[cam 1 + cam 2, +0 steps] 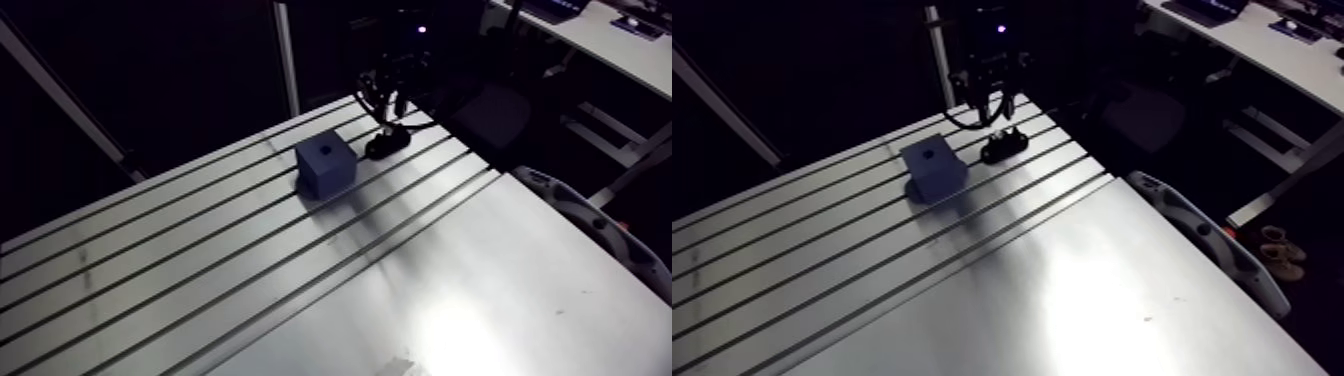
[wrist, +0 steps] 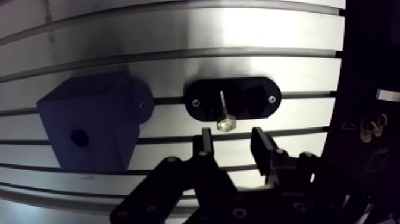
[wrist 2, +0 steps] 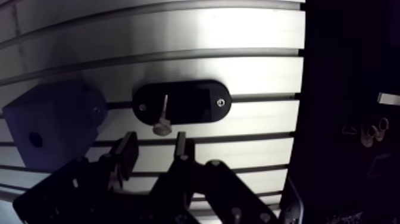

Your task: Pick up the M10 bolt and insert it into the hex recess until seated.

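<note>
A dark blue block stands on the slotted table, with a small hex recess in its face. Right beside it lies a black oval holder screwed to the table. The M10 bolt leans out of the holder, its bright hex head toward my gripper. My gripper is open above the table, and the bolt head sits just ahead of the gap between its fingers. Nothing is held. In the arm view the gripper hangs over the holder, right of the block.
The table has long parallel slots running across it. Its edge lies close beyond the holder's far end, with dark floor past it. A grey curved part sits off the table's right side.
</note>
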Robot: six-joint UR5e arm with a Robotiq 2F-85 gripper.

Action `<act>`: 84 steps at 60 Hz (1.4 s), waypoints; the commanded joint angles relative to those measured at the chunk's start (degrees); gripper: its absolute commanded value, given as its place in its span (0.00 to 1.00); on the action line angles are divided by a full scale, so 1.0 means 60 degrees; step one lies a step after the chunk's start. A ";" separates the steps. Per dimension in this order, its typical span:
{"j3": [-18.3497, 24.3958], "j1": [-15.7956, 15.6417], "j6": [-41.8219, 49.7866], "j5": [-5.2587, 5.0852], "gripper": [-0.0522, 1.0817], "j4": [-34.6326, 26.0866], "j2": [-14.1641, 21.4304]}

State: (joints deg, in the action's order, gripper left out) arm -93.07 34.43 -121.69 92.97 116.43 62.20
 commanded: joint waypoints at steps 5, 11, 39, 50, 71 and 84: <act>-0.0225 0.0064 -0.0233 -0.0048 0.52 0.0329 0.0054; -0.0257 0.0064 -0.0249 -0.0048 0.52 0.0432 0.0054; -0.0461 0.0062 -0.0263 -0.0412 0.52 0.0846 0.0069; -0.0462 0.0064 -0.0278 -0.0399 0.52 0.0906 0.0069; -0.0491 0.0078 -0.0293 -0.0385 0.52 0.0906 0.0027; -0.0491 0.0077 -0.0307 -0.0370 0.52 0.0920 0.0010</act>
State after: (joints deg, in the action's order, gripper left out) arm -95.99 34.90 -123.46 90.68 121.91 62.36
